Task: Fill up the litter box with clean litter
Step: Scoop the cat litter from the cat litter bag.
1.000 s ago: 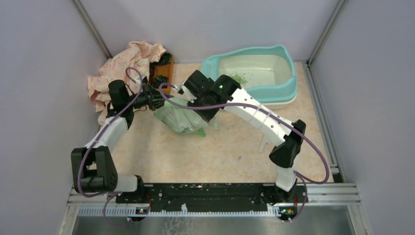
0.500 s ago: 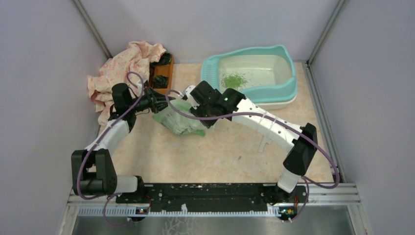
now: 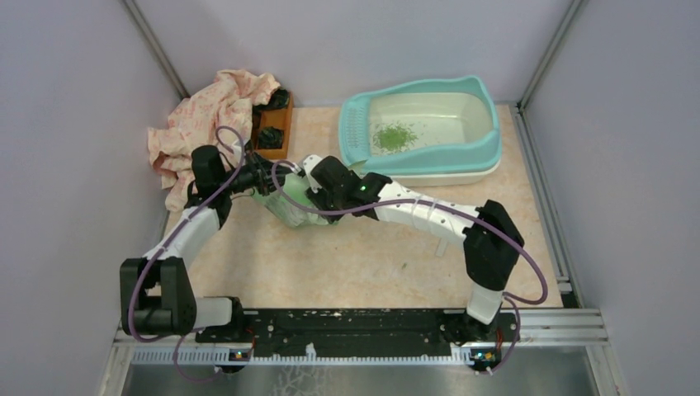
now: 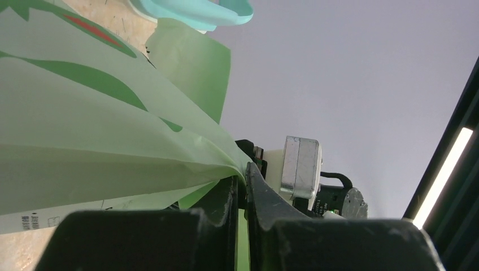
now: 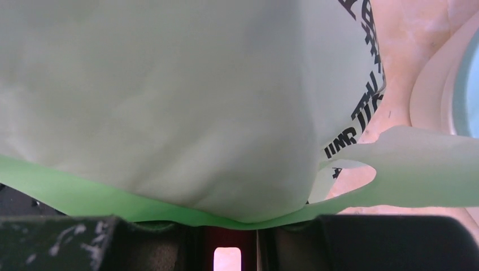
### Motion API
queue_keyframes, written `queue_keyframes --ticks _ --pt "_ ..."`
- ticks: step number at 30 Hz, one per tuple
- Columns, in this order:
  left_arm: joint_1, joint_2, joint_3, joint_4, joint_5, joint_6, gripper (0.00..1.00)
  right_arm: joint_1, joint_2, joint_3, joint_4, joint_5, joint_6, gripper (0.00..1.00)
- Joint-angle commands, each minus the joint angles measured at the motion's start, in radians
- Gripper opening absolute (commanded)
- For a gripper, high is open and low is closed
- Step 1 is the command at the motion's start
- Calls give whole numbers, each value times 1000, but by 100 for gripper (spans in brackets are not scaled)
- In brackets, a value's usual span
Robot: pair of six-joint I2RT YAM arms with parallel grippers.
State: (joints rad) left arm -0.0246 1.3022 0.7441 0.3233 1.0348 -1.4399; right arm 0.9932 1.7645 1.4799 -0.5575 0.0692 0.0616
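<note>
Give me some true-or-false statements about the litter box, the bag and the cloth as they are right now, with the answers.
1. Some green litter lies in the litter box. True.
2. The bag lies inside the litter box. False: it is outside, to the box's left.
3. The left gripper pinches the bag. True.
4. The cloth covers the litter box. False: it is bunched in the back left corner, apart from the box.
</note>
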Motion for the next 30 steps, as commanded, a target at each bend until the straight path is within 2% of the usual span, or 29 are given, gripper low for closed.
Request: queue_keyframes --ticks 1,11,16,22,30 --pt "-58 -78 22 127 167 3 8 45 44 -92 354 -127 40 0" --pt "-36 -25 -5 200 174 -10 7 63 -281 -484 736 -21 15 0" --pt "30 -10 30 149 198 32 6 94 -398 -620 831 30 -4 0" --pt "147 29 70 112 248 74 6 108 -501 -691 845 69 -11 0" --pt "194 80 87 100 262 111 7 112 -590 -701 738 97 -33 0"
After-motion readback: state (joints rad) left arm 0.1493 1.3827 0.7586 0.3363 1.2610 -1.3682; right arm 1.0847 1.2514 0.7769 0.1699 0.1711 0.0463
